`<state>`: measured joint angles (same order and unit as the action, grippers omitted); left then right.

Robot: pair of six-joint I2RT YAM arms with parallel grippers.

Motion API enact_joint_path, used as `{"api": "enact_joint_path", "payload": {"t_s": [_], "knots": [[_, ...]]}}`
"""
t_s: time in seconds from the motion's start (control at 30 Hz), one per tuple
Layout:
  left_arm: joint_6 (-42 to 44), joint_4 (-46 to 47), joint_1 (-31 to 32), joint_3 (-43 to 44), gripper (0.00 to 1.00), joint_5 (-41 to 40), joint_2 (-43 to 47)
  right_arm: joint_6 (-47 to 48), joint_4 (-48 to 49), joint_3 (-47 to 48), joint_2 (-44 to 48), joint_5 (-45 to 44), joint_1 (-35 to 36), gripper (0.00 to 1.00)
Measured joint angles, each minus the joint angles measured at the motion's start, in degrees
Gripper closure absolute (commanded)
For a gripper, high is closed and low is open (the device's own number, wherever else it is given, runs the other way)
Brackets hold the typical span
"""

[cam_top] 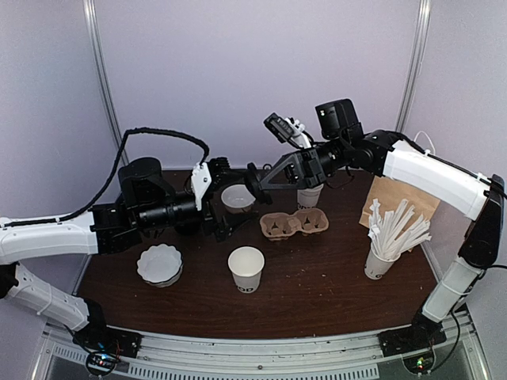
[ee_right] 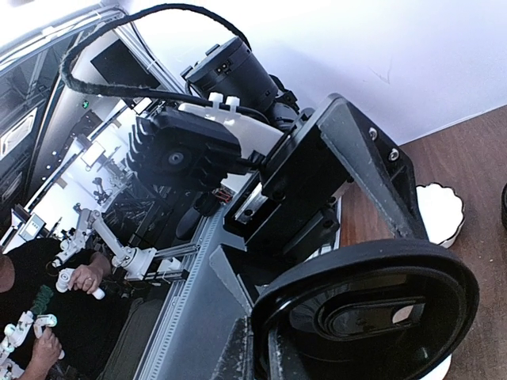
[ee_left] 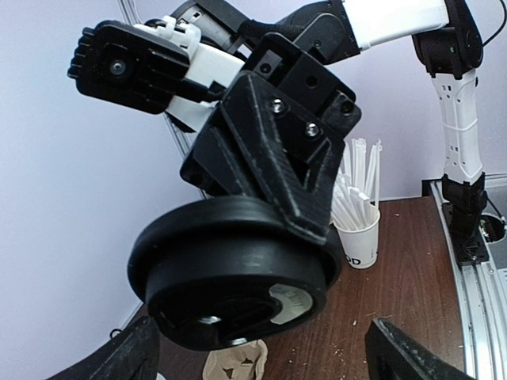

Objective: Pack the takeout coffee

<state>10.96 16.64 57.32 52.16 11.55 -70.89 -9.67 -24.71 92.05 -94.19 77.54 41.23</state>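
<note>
Standing open-topped: takeout coffee (cam_top: 245,269); wrapped sticks (cam_top: 398,224) fill cup (cam_top: 379,266).

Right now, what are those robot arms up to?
The right gripper is clamped on a black lid, holding it up in the air facing the left gripper, whose jaws are wide open and empty. The white paper cup stands uncovered on the table, in front of the cardboard cup carrier.

A gap (clear) separates takeout coffee (cam_top: 245,269) from carrier (cam_top: 294,225).
</note>
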Motion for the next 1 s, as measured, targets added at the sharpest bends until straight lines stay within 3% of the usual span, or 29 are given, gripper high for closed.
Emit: {"api": "enact_joint_path", "payload": {"t_s": [0.63,0.87,1.0], "knots": [[1.36,4.98,0.66,0.00,0.10,-3.56,-2.19,-7.34,7.63,-1.73,0.00,1.92,0.02,0.95],[0.24,7.52,0.81,0.13,0.18,-4.28,-3.82,-8.39,8.72,-2.10,0.02,1.97,-0.02,0.94],[-0.13,7.72,0.81,0.72,0.22,-4.94,-4.68,-8.83,8.92,-2.34,0.02,1.97,-0.20,0.86]]}}
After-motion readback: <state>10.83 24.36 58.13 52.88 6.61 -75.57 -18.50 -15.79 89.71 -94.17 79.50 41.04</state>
